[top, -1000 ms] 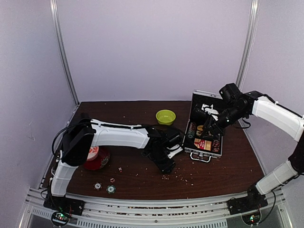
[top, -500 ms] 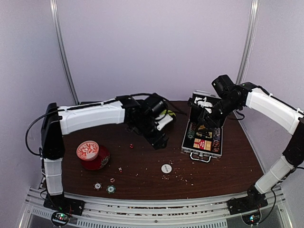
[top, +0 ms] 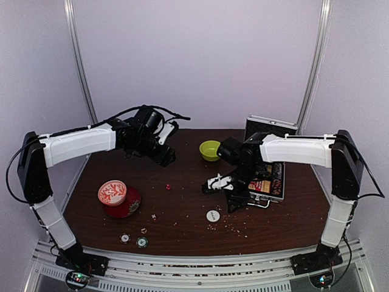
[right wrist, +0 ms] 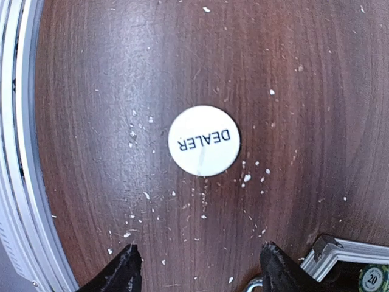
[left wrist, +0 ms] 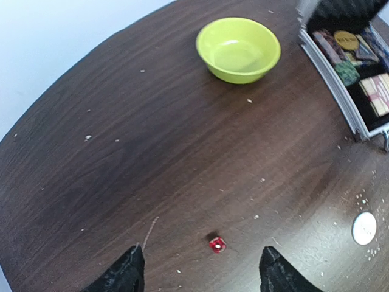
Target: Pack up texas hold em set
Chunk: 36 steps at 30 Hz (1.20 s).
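Observation:
The silver case (top: 271, 182) lies open at the right, its lid (top: 270, 126) upright, with chip rows and cards inside; it also shows in the left wrist view (left wrist: 349, 70). A white DEALER button (top: 213, 215) lies on the table in front of it (right wrist: 204, 140). My right gripper (top: 233, 204) hangs open and empty just above and beside the button (right wrist: 200, 275). A tiny red die (top: 168, 186) lies mid-table (left wrist: 217, 244). My left gripper (top: 168, 159) is open and empty, raised behind the die (left wrist: 200, 277). Two chips (top: 124, 238) (top: 141, 242) lie near the front edge.
A lime-green bowl (top: 211, 149) stands at the back centre (left wrist: 238, 48). A red-and-white patterned tin (top: 118, 198) stands at the left. Small red bits (top: 143, 230) and white crumbs dot the table. The front rail (right wrist: 15, 152) is close to the dealer button.
My left arm has swung up and back to the left, away from mid-table. My right arm has moved from over the case down to its front left, above the dealer button.

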### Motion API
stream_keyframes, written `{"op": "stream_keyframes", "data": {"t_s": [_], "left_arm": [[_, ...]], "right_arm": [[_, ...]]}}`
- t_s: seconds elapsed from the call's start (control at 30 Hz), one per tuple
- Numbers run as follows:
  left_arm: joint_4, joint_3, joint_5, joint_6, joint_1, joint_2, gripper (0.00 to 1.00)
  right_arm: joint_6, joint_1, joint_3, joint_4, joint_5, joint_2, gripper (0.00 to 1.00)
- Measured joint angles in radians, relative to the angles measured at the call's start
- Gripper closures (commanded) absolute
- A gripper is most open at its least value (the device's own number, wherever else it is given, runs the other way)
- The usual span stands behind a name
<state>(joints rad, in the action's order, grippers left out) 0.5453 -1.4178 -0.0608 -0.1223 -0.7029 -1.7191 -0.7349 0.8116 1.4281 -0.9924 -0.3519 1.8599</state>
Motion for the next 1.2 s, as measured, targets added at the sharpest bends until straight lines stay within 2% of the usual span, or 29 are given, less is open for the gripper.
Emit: {"op": "stream_keyframes", "data": {"t_s": [0.4,1.2], "left_arm": [[-0.051,0.002,-0.002,-0.005,0.01,0.04,0.34],[-0.051,0.002,0.021,-0.01,0.01,0.04,0.35]], "right_arm": [[0.001,0.115,0.0,0.093,0.082,0.083,0.32],[0.024,0.138,0.018,0.172,0.099,0.177,0.4]]}}
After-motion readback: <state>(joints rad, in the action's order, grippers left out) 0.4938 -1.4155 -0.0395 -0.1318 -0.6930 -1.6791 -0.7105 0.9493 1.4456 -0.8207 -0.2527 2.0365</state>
